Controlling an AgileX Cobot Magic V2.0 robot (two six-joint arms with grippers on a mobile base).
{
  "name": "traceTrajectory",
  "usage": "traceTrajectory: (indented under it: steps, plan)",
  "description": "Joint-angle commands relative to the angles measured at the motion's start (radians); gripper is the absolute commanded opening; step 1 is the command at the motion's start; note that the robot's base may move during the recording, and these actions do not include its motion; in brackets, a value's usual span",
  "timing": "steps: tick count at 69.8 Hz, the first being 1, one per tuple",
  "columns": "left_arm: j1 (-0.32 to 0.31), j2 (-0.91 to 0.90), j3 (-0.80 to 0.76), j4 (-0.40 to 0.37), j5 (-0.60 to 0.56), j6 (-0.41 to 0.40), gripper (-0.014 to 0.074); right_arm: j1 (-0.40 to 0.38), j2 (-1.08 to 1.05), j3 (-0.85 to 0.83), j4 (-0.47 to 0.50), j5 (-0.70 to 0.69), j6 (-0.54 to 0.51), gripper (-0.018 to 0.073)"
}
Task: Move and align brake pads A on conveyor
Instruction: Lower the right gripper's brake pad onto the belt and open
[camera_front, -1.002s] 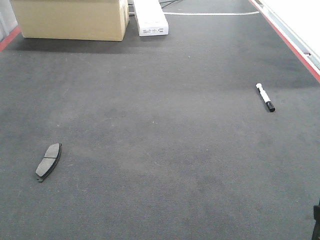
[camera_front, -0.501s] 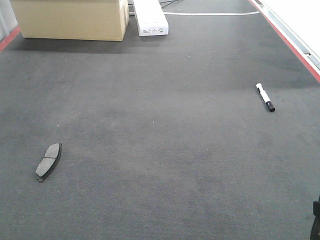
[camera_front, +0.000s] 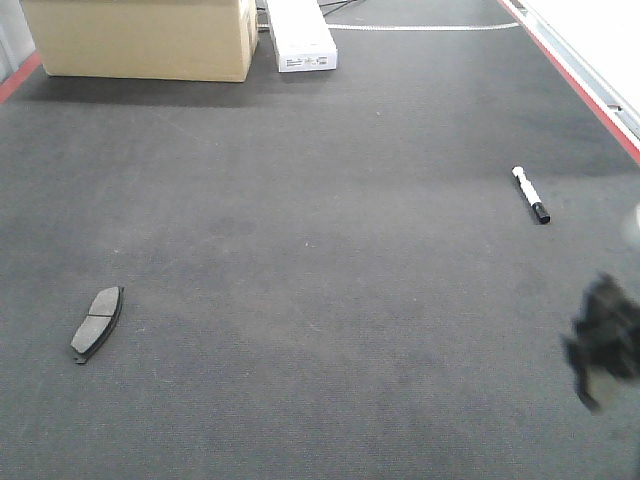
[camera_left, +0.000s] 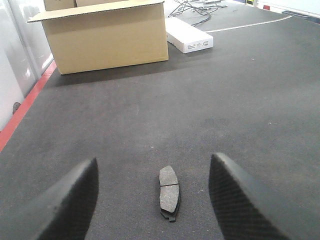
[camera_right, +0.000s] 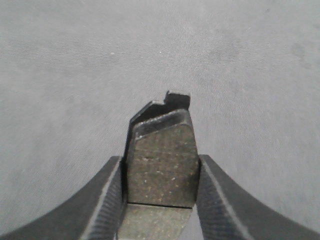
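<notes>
Two boxes stand far ahead of the jaws in the front view: a cardboard box and a white carton. A brake pad lies on the conveyor, well left of the blurred right gripper; a marker pen lies beyond that gripper.

Left wrist view: the cardboard box shows open flaps, its inside hidden. The left gripper has its jaws spread wide and empty, with that pad lying ahead of them, untouched.

Right wrist view: the jaws are clamped on a second brake pad.
</notes>
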Motion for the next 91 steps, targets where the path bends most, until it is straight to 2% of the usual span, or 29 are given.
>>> traceTrajectory:
  steps: [1,7,18,29,50,68,79,91]
  plan:
    - [-0.003,0.008,-0.024,-0.005,-0.071,-0.004,0.047,-0.002,0.126,-0.113,-0.012,-0.06,-0.007,0.0008]
    - [-0.003,0.008,-0.024,-0.005,-0.071,-0.004,0.047,-0.002,0.256,-0.192,-0.018,-0.032,-0.015,0.0008]
    - [-0.003,0.008,-0.024,-0.005,-0.071,-0.004,0.047,-0.002,0.467,-0.328,-0.049,0.074,-0.097,0.0008]
    - [-0.003,0.008,-0.024,-0.005,-0.071,-0.004,0.047,-0.002,0.615,-0.423,-0.065,0.151,-0.106,0.0008]
    - [-0.003,0.008,-0.024,-0.005,-0.071,-0.004,0.047,-0.002,0.774,-0.507,-0.088,0.154,-0.123,0.0015]
    - [-0.003,0.008,-0.024,-0.005,-0.071,-0.004,0.047,-0.002,0.866,-0.511,-0.106,0.142,-0.126,0.005]
    - [-0.003,0.008,-0.024,-0.005,-0.071,-0.004,0.047,-0.002,0.89,-0.511,-0.107,0.094,-0.079,0.0137]
    - [-0.003,0.008,-0.024,-0.005,-0.071,-0.004,0.047,-0.002,0.887,-0.511,-0.117,0.083,-0.054,0.033]
